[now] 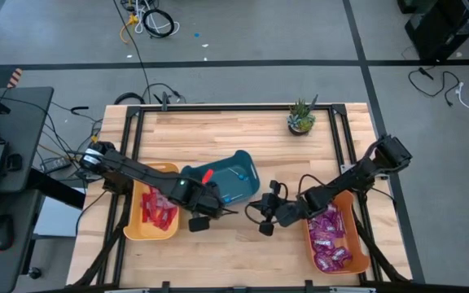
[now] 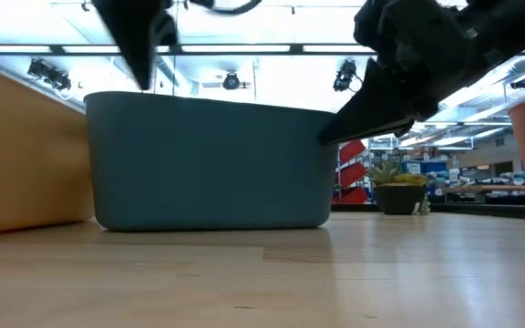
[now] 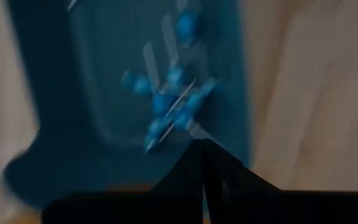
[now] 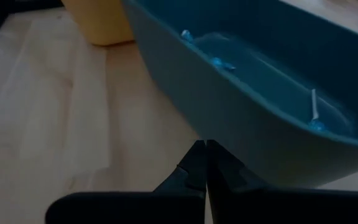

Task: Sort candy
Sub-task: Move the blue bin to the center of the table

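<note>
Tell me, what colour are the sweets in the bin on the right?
Shiny purple-magenta, filling the orange bin; the high view shows these sweets best.

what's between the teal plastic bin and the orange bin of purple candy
In the high view, only the shut right gripper hangs there over bare wood; the left gripper is at the left part of the teal plastic bin.

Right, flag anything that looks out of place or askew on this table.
The teal bin holds blue lollipops; the red packets fill the yellow bin. The teal bin sits askew between its neighbours. No candy lies loose on the table.
</note>
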